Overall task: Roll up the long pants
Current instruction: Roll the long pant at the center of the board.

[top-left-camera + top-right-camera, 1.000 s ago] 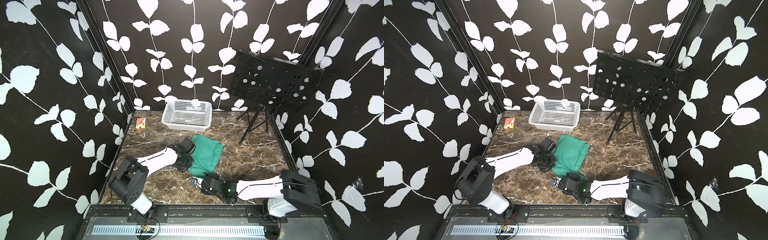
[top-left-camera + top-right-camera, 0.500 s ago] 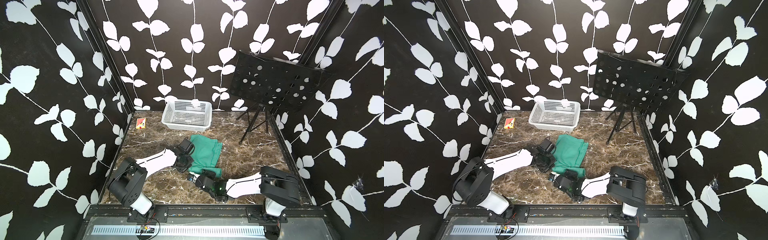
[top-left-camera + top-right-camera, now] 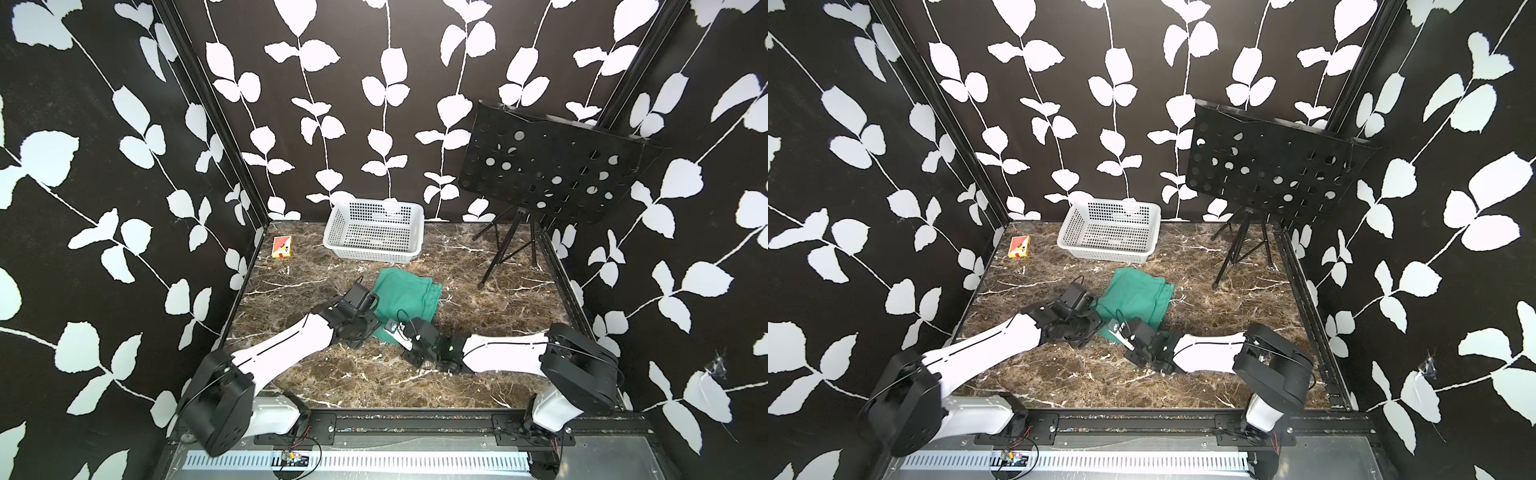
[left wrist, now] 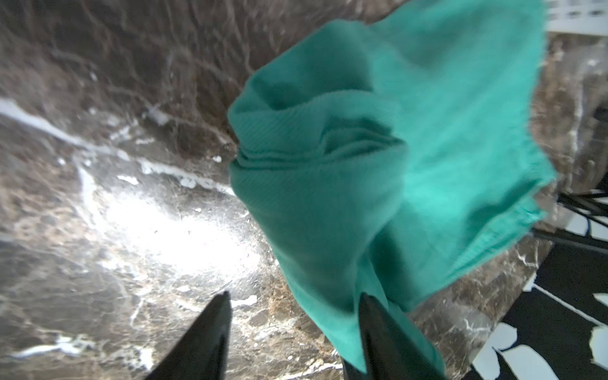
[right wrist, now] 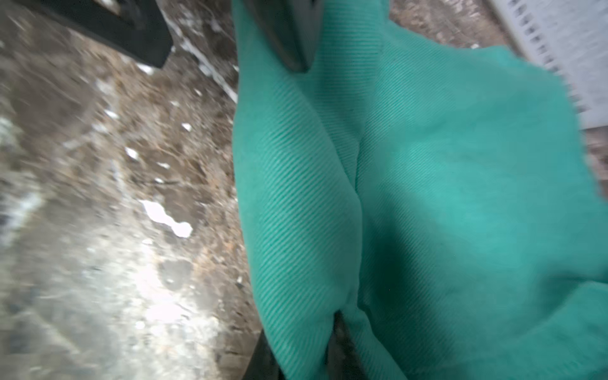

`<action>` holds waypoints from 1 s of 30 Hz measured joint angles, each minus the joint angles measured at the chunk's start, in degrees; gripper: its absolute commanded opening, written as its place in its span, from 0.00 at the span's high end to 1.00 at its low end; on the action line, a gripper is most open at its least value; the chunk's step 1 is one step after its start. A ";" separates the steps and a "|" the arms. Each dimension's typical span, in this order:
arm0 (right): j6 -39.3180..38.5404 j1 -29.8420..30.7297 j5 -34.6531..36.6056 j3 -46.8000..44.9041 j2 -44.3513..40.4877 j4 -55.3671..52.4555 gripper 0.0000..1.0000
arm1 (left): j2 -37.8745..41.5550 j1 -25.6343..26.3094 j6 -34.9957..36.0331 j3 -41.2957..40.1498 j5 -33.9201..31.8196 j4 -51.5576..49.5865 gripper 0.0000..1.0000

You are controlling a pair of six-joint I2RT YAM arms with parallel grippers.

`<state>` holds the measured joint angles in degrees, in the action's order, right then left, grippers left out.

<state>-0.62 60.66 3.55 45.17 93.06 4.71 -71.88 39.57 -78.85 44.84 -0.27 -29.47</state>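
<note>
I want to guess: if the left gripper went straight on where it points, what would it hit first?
Probably the long pants: their bunched cloth lies just ahead of the open left gripper, though depth is unclear.

Folded long pants (image 3: 406, 296) lie on the marble table (image 3: 498, 309) before the white basket (image 3: 373, 250).

Robotics test cell, not a lived-in room. Evidence: left arm (image 3: 286, 343) and right arm (image 3: 503, 353) are bolted to a black frame rail (image 3: 415, 420). Printed leaf-pattern backdrop walls (image 3: 104, 166) enclose a marble-pattern tabletop (image 3: 374, 382). There is exposed wiring (image 3: 297, 451) at the front edge.
</note>
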 measured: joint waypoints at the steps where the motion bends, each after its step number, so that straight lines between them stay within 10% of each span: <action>1: 0.70 -0.76 -2.54 0.50 0.02 -0.59 1.00 | 1.22 0.04 0.28 -0.68 -0.20 0.24 0.35; 18: 15.47 -13.09 -47.01 8.20 8.41 -7.13 1.00 | 11.78 0.04 1.79 -12.74 2.05 9.53 0.23; 30: 23.23 -18.64 -58.69 9.14 12.66 -6.34 1.00 | 9.79 0.04 2.56 -12.68 2.05 10.56 0.18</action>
<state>22.61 42.02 -55.13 54.30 105.71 -1.63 -62.08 39.62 -76.29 32.16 1.78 -18.92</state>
